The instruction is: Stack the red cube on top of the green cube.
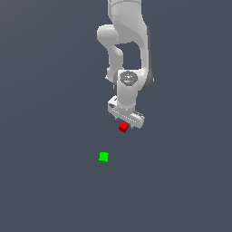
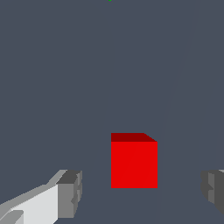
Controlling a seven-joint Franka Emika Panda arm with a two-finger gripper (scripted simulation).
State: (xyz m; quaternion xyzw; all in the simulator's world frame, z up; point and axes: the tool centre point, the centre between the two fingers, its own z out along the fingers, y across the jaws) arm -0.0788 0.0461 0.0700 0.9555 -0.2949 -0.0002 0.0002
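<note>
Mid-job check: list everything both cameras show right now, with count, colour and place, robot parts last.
red cube: one, bright red, on the floor between the open fingers, touching neither; just under the gripper in the exterior view.
green cube: one, bright green, on the floor apart from the red cube, nearer the exterior view's bottom and slightly to its left.
floor: one, flat dark grey-blue.
gripper: one, white with grey fingers, open, straddling the red cube.
arm: one, white, reaching down from the exterior view's top.
</note>
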